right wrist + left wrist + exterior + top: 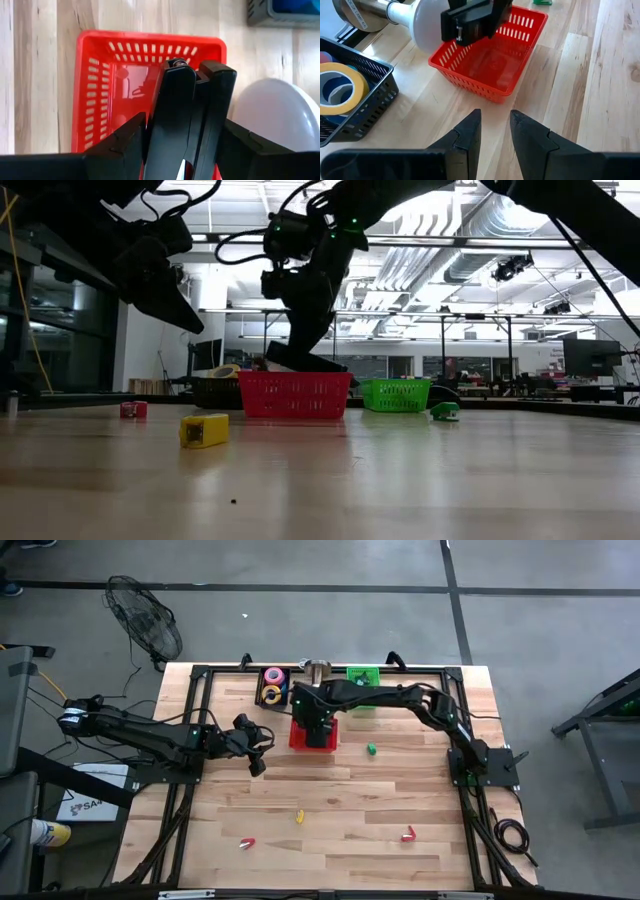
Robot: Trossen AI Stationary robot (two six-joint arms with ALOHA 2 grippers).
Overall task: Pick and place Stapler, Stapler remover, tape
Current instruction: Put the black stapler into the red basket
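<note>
So my right end effector (182, 140) was clamped on the black stapler (192, 115), hanging right over the red basket (100, 90). The stapler's long axis lay roughly level above the basket, so the drop looked like a plain descent. My left end effector (495, 127) waited beside the basket, fingers slightly parted, holding nothing.
</note>
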